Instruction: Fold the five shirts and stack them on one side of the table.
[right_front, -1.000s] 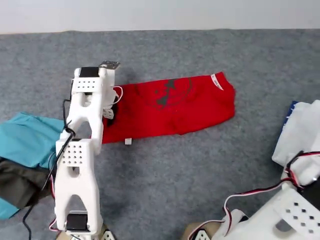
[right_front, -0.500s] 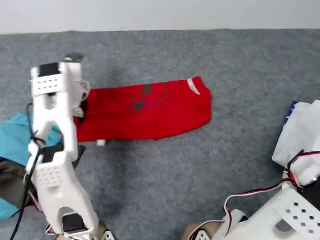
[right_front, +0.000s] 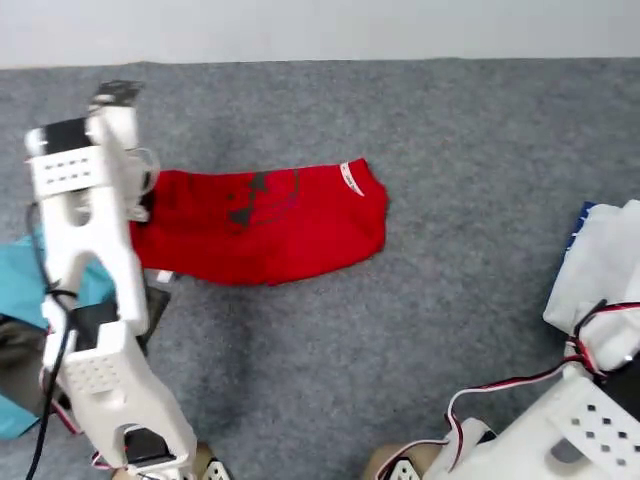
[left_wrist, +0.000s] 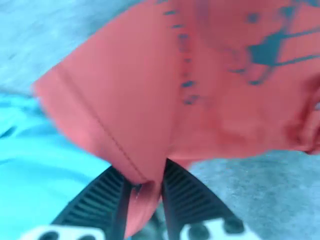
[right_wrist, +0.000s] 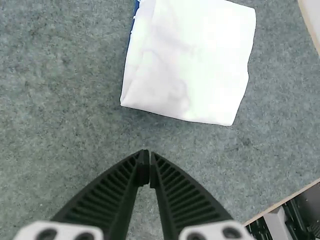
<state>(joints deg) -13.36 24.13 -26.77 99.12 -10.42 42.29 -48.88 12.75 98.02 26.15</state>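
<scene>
Grey surface (right_front: 450, 150). Red shirt (right_front: 260, 225) spread across it, one edge pinched in left hand (left_wrist: 145, 192), beside teal shirt (left_wrist: 30, 150). Right hand (right_wrist: 145, 160) pressed together near folded white shirt (right_wrist: 190, 60).

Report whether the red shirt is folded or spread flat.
Partly folded: the red printed fabric shirt lies as a long narrow band with no sleeves sticking out, and one end is pinched in the left pincer.

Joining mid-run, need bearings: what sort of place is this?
Probably a robot test bench for shirt folding: a grey carpeted table, the left arm holding a red shirt, and a folded white shirt.
</scene>
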